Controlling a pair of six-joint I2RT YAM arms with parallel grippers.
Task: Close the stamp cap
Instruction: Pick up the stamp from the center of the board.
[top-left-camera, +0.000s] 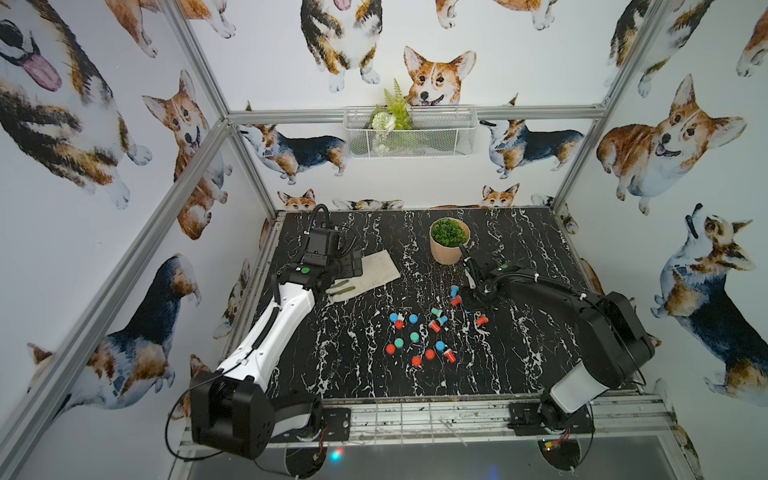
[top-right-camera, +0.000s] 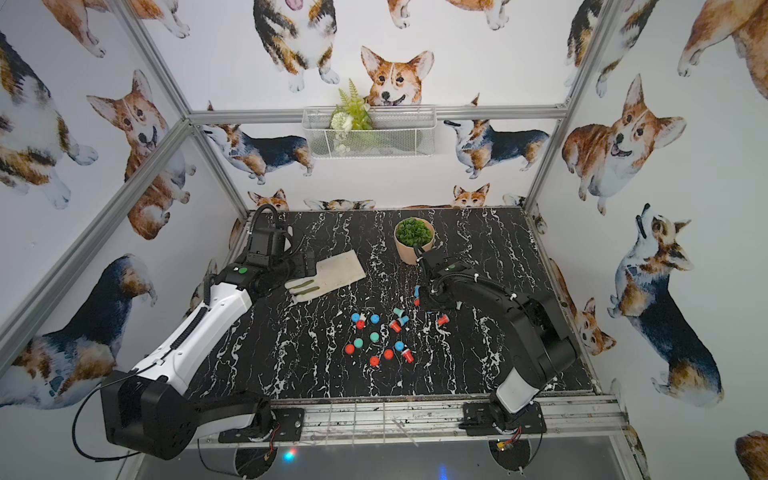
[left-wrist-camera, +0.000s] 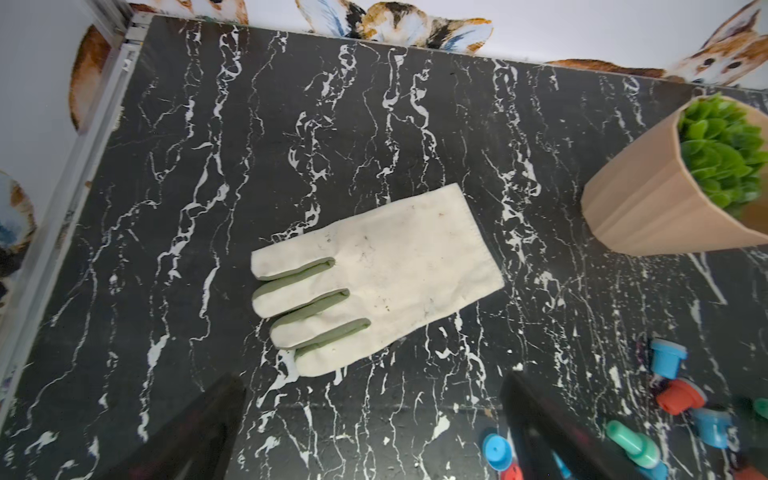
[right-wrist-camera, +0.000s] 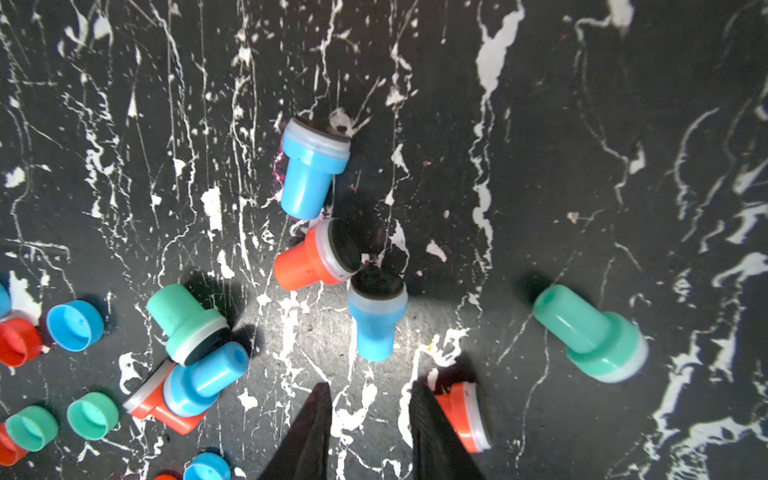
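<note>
right pincer (right-wrist-camera: 369, 384) hovering half-open, empty | left pincer (left-wrist-camera: 372, 376) gaping, empty | small blue plastic stamp (right-wrist-camera: 376, 320) seeming light, stiff, slippery | aiming for narrow handle

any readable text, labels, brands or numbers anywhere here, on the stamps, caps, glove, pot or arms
No text can be read in any view.
stamps and loose caps: plain coloured plastic, no print visible.
glove and plant pot: no wording.
left arm: a small white mark beside a green dot, too small to read.
</note>
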